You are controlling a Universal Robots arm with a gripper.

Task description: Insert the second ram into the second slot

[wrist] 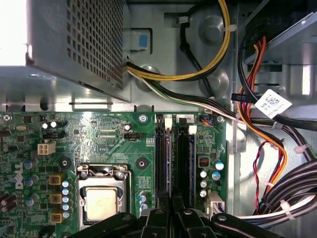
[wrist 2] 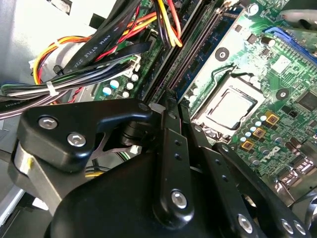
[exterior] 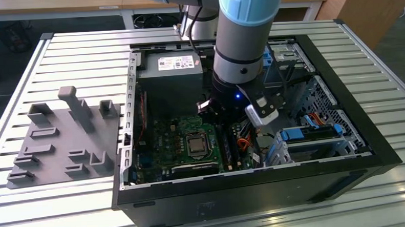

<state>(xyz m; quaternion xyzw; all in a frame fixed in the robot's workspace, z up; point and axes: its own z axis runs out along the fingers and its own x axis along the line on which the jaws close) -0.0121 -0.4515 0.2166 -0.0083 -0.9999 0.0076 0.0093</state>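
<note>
Nearest you, the black metal gripper has its jaws drawn together over the black memory slots on the green motherboard, but not pinching the thin blue second ram. Tilt it and it could bind or miss its slot.

Little print can be read. A white label sits on the power supply behind the motherboard, and a white tag hangs on a cable beside the motherboard; their print is too small to read.
</note>
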